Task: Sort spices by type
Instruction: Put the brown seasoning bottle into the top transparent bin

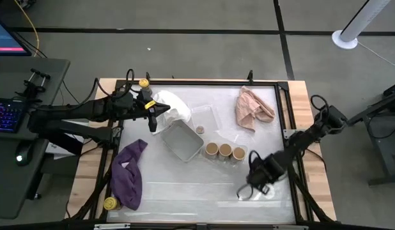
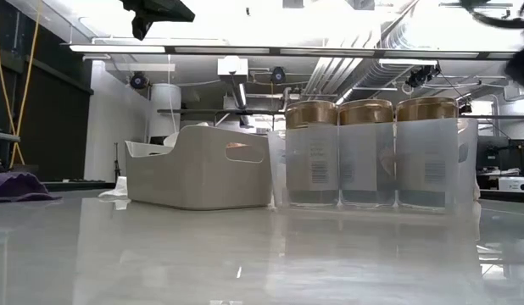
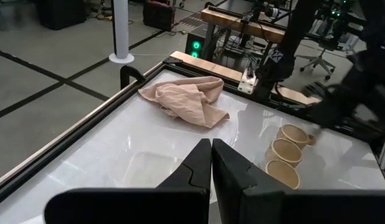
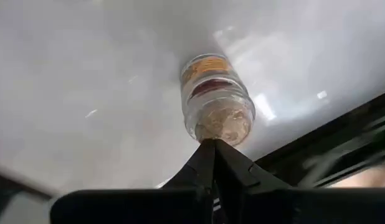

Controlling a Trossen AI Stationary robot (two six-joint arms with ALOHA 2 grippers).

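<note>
From above, you see the left gripper point(image 1: 160, 110) in the upper left of the frame, its fingers pressed together with nothing between them, poised over the white cloth point(image 1: 174, 105) beside the grey tray point(image 1: 182, 141). The right gripper point(image 1: 270, 177) sits at the lower right, fingers closed, near a small jar standing close to the table's edge; from this height you cannot tell whether they touch. Three tan-topped jars point(image 1: 225, 151) stand in a row just right of the tray, a tiny brownish jar point(image 1: 200, 130) sits just above the tray's right corner, one yellow-lidded jar point(image 1: 144, 83) rests at the upper left edge and another point(image 1: 110, 204) at the lower left beside the purple cloth point(image 1: 128, 174). The pink cloth point(image 1: 251, 107) lies at upper right.

At table level you get the three tan-topped jars point(image 2: 368, 152) upright and touching side by side, right of the tray point(image 2: 198, 176); only the left gripper's tips show here, at the top edge.

Through the left wrist camera, you see its fingers point(image 3: 195, 167) shut tight and empty, with the pink cloth point(image 3: 187, 99) beyond and the tan tops point(image 3: 283, 162) at right.

The right wrist camera gives you what the others do not: a small clear jar point(image 4: 216, 99) standing upright, its top right at the closed fingertips point(image 4: 207, 163), which grip nothing.
</note>
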